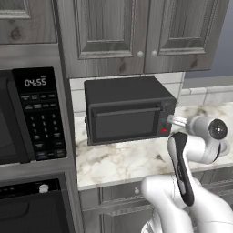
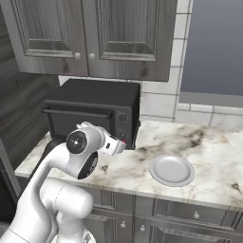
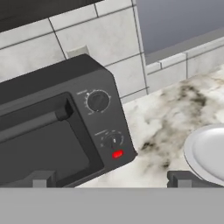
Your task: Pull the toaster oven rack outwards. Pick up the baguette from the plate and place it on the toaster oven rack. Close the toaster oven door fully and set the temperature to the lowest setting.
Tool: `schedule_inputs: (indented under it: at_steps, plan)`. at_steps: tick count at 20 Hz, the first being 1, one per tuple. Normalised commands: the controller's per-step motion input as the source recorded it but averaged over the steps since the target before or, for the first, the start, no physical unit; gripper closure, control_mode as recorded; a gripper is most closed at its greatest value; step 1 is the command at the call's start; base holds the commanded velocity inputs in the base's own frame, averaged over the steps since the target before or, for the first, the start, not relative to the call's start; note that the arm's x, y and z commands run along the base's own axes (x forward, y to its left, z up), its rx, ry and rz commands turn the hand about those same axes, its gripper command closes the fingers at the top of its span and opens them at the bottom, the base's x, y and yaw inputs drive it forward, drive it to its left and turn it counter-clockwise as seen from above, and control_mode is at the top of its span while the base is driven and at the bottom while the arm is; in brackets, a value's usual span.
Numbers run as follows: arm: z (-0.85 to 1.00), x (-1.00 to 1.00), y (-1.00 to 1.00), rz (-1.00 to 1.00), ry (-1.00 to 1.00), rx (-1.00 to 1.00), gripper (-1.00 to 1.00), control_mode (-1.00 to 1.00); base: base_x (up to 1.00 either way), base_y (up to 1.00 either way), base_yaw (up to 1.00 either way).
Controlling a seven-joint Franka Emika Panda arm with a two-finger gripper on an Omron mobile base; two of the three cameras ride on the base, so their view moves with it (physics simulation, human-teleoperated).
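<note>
The gripper (image 3: 109,178) stands wide and empty just before the toaster oven (image 3: 57,127), whose door (image 1: 124,122) is shut. The lower dial (image 3: 113,140) sits just ahead; wide fingers could slip off it or brush the upper dial (image 3: 97,101).

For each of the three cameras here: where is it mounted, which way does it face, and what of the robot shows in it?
Left base view: behind the arm's left, facing the toaster oven and microwave; arm at lower right.
Right base view: behind its right, facing the oven and the empty plate; arm at lower left.
Hand view: on the hand, aimed at the oven's dials; open claw tips at bottom.
Shared: all show the oven with its door shut; right base and hand views share the plate.
</note>
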Motion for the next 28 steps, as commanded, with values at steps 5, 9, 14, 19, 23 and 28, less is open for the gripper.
schedule_inputs:
  at_steps: [5,9,14,19,23,28]
  plan:
    - [-0.2,0.16,-0.07,0.0,-0.03,0.0,-1.0,-1.0,0.0,0.0,0.0]
    - [-0.15,0.16,-0.16,0.0,-0.04,0.0,-1.0,-1.0,0.0,0.0,0.0]
    - [-0.11,0.1,-0.09,0.01,-0.04,0.0,-1.0,-1.0,0.0,0.0,0.0]
    - [-0.05,0.03,0.0,0.0,-0.01,0.0,-1.0,-1.0,0.0,0.0,0.0]
    - [-0.05,-0.08,0.08,0.0,0.03,-0.01,-1.0,-1.0,0.0,0.0,0.0]
    - [-0.24,-0.19,0.1,0.0,-0.02,0.0,-1.0,-1.0,0.0,0.0,0.0]
